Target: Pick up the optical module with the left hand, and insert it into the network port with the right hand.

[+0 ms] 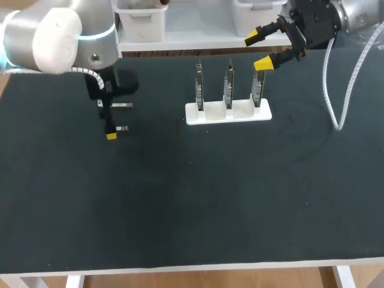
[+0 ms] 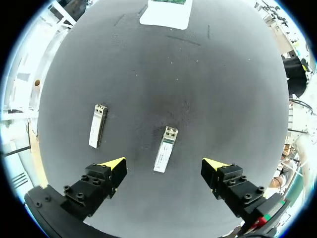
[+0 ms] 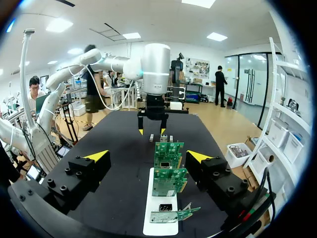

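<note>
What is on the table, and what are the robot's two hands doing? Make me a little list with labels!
left gripper: fingers open, above the first optical module, not gripping it
second optical module: flat on the table, off to one side, apart from the first
right gripper: fingers open, holding nothing, raised near the white holder
circuit boards: three, upright in the white holder
task so far: no module picked up yet

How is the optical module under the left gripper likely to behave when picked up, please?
The optical module looks like a stiff metal bar, so probably rigid and light. Lying flat, boxy, it should slide rather than roll. Its smooth casing might slip in the left gripper.
</note>
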`<state>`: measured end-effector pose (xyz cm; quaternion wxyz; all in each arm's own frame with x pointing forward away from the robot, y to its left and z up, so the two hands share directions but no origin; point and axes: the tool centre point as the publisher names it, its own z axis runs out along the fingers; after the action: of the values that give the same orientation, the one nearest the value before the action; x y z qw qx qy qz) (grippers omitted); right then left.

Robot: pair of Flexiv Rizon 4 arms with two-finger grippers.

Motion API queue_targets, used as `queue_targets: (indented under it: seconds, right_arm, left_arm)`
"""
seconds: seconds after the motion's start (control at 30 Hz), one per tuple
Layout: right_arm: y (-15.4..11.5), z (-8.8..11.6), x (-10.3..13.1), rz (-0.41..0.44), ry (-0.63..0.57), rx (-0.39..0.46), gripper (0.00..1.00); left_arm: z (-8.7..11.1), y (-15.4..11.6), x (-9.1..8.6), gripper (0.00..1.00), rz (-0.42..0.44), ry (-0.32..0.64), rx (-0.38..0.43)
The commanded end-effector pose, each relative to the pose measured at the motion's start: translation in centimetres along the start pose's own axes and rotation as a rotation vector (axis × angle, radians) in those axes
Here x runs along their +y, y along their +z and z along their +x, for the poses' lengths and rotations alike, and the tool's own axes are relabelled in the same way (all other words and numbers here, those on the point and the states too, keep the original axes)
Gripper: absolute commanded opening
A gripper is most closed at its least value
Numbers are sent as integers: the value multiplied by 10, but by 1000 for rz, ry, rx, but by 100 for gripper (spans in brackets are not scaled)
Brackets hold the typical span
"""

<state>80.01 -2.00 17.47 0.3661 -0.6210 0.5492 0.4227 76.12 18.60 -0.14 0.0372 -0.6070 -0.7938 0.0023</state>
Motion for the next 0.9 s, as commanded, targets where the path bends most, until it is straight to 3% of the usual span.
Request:
queue_targets:
  seconds: [0.03, 0.9]
  right_arm:
    - [0, 0, 3, 6, -1, 1, 100]
    - [0, 0, 3, 6, -1, 1, 100]
  left_arm:
    - [5, 7, -3, 100, -11, 10, -15]
    - [2, 16, 14, 100, -2, 58, -6]
